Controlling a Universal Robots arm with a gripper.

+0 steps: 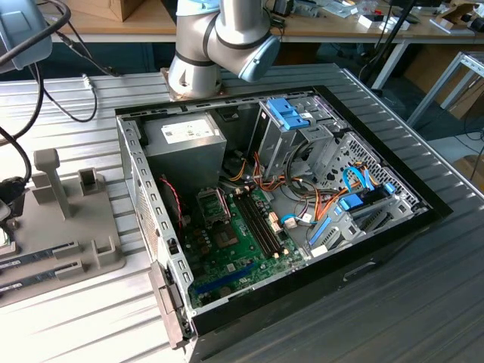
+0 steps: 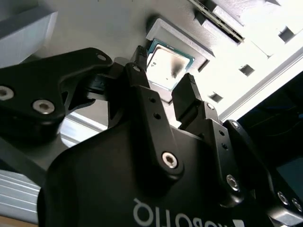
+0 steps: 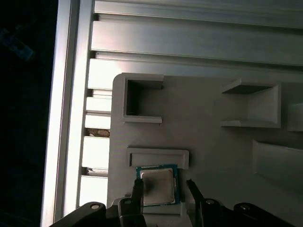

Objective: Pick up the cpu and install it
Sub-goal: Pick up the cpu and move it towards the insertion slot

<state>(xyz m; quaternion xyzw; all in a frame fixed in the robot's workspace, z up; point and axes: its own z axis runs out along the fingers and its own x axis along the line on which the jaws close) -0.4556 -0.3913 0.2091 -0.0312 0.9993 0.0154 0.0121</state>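
Pickup is the stage I read here, and it is not finished. In both wrist views the gripper (image 3: 164, 184) hangs right over the cpu (image 3: 156, 185), which lies flat, silvery top up, in a shallow recess of the grey holder tray (image 3: 203, 127). That tray sits on the slatted metal worktop (image 3: 189, 42).

The jaws stand open, one black finger on each side of the chip. In the first wrist view one fingertip (image 3: 138, 183) lines up with the chip's edge and the other stands a little apart from the opposite edge. I cannot tell whether either tip touches the chip. In the second wrist view the gripper (image 2: 162, 74) frames the cpu (image 2: 166, 64) the same way, and I see nothing clamped. So I judge that the jaws hold nothing.

In the exterior view the tray (image 1: 98, 257) lies at the exterior view's left, just beside the open computer case (image 1: 144, 189). Two memory sticks (image 1: 38, 257) lie in its slots. Inside the case, the motherboard (image 1: 227, 249) lies flat, and a metal-framed socket (image 1: 212, 206) shows near the grey power-supply box (image 1: 185, 144). I cannot tell from here whether its frame is open.

By my reckoning only the approach and alignment are done. The grasp, the lift, the carry to the case and the seating are all left.
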